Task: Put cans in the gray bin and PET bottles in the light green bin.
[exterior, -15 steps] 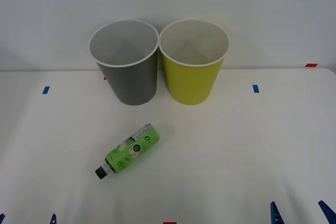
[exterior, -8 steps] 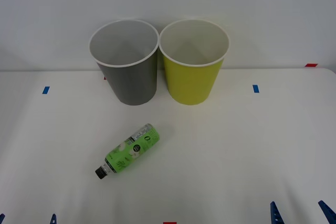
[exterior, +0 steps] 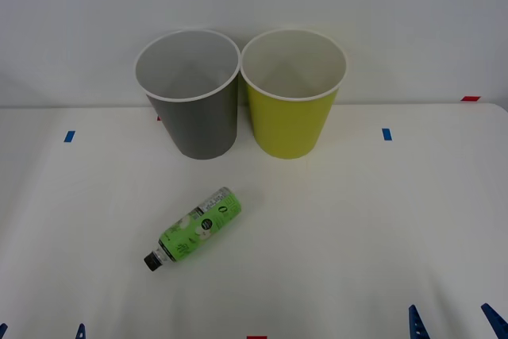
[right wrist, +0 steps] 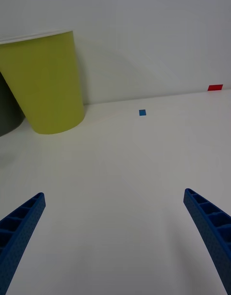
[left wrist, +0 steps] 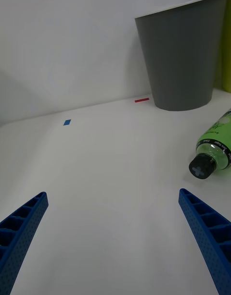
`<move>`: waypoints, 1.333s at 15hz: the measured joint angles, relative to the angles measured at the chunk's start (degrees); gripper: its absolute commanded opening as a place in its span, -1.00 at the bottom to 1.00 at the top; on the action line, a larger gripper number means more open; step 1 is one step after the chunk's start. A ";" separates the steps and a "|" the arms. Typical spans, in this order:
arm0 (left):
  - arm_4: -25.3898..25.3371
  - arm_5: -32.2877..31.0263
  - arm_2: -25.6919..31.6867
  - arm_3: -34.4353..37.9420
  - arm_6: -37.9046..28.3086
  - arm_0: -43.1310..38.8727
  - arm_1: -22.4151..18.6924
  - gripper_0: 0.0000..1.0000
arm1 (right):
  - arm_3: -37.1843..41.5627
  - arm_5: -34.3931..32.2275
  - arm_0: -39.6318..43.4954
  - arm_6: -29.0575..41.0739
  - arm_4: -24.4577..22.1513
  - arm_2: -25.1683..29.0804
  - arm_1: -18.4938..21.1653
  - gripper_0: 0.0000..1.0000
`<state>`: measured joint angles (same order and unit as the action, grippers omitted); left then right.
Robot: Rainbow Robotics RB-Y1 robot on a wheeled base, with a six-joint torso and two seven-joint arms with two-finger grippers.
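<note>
Your bottle (exterior: 198,229) lies on its side on the table (exterior: 373,220), cap toward you, in front of the gray bin (exterior: 193,117), apart from the green bin (exterior: 292,121), while left gripper (left wrist: 115,237) and right gripper (right wrist: 115,237) wait low, fingers spread, holding nothing.

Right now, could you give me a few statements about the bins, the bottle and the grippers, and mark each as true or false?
1. The PET bottle lies on its side on the table. True.
2. The bottle is inside the light green bin. False: it lies on the table, in front of the gray bin.
3. The gray bin stands to the robot's left of the light green bin. True.
4. The left gripper grips the bottle. False: it is open, holding nothing.
5. The right gripper is open. True.
</note>
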<state>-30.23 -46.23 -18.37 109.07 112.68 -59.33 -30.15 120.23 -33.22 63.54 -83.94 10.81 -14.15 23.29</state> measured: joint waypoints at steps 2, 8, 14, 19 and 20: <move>0.00 0.00 0.00 0.00 0.00 0.00 0.00 0.84 | 0.00 0.00 0.00 0.00 0.00 0.00 0.00 1.00; 0.00 0.00 0.00 0.00 0.00 0.00 0.00 0.83 | 0.00 0.00 0.00 0.00 0.00 0.00 0.00 1.00; 1.12 -0.49 -1.08 -3.55 -0.15 3.02 -2.08 1.00 | -0.01 0.00 0.00 0.00 0.00 0.00 0.00 1.00; 0.71 2.99 -3.20 -1.75 -0.27 7.74 -9.12 1.00 | -0.01 0.00 0.00 0.00 0.00 0.00 0.01 1.00; 0.03 5.53 -3.21 -0.60 -0.28 8.55 -10.20 1.00 | -0.01 0.00 0.00 0.00 0.00 0.00 0.01 1.00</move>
<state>-30.20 -40.70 -21.58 108.48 112.40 -50.77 -40.35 120.23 -33.22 63.54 -83.94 10.81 -14.15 23.30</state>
